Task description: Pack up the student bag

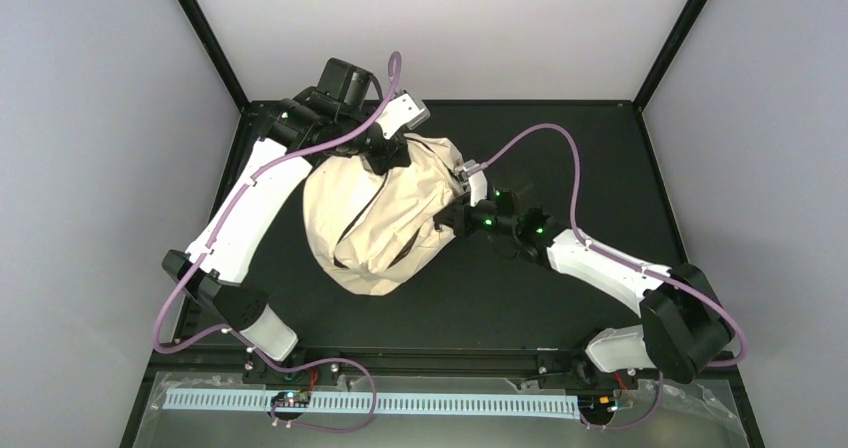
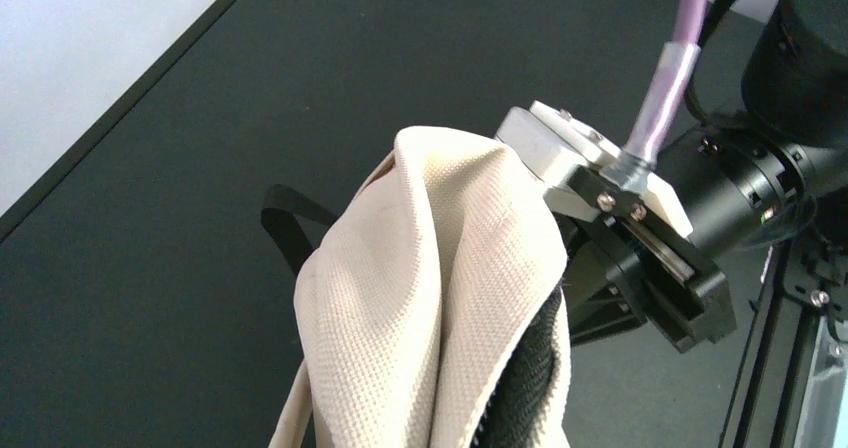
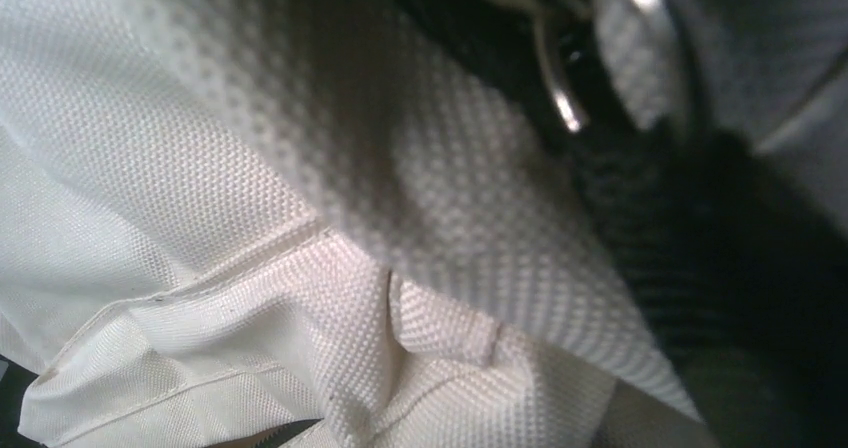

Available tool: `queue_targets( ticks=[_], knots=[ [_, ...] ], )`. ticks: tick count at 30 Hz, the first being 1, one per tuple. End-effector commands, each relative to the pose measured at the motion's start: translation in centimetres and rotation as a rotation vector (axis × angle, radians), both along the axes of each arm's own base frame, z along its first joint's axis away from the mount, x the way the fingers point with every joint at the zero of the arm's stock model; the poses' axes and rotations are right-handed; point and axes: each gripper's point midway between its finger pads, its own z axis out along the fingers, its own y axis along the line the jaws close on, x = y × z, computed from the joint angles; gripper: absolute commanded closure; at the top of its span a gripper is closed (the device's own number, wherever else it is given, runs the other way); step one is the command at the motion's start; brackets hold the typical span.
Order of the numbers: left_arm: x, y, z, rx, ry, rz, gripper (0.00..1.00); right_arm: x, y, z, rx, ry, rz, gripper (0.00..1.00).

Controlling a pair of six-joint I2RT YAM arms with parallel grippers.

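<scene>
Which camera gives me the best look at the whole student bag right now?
Top external: the student bag shows nearly whole. Left wrist shows only a lifted fold with zipper; right wrist only blurred close-up fabric.

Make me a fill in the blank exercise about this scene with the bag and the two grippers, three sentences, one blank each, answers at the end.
1. The bag lies on a ___ table.
2. The left gripper is at the bag's far end, and the right gripper is at its ___ side.
3. The cable in the left wrist view is ___ in colour.
Missing words: black; right; purple.
</scene>
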Motion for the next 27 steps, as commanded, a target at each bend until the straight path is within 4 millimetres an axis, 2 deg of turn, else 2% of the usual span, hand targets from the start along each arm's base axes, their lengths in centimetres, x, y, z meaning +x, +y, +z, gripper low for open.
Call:
queue_targets(
  ticks=[1, 6, 12, 14, 18, 19, 21, 24, 27],
  knots=[
    [-0.3, -0.8, 7.2, -0.191, -0.177, 0.018, 0.98, 0.2, 0.5, -0.1, -0.001, -0.041, -0.001, 0.98],
    [0.8, 0.3, 11.0, -0.310, -0.286, 0.140, 0.98, -2.2, 2.6, -0.8, -0.038, -0.041, 0.114, 0.99],
    [2.0, 2.0, 13.9, -0.344, -0.325, 0.253, 0.98, -6.7, 6.0, 0.4, 0.004, -0.054, 0.328, 0.99],
    [2.3, 2.9, 15.2, -0.358, -0.346, 0.281, 0.98, -7.7, 6.4, 0.4, 0.005, -0.049, 0.359, 0.99],
    [2.3, 4.5, 17.1, -0.382, -0.381, 0.319, 0.98, -8.3, 6.0, 1.0, 0.025, -0.049, 0.360, 0.99],
    [2.3, 4.8, 17.2, -0.385, -0.380, 0.326, 0.98, -8.2, 5.8, 1.3, 0.018, -0.059, 0.345, 0.99],
    [2.4, 5.0, 16.3, -0.389, -0.345, 0.332, 0.98, -6.7, 4.6, 2.0, -0.015, -0.087, 0.269, 0.99],
    [1.8, 4.8, 14.9, -0.417, -0.291, 0.323, 0.98, -2.9, 1.8, 2.7, -0.099, -0.119, 0.120, 0.99],
    [0.1, 3.7, 15.0, -0.486, -0.214, 0.254, 0.98, 0.4, -0.4, 3.4, -0.209, -0.157, 0.048, 0.99]
  ],
)
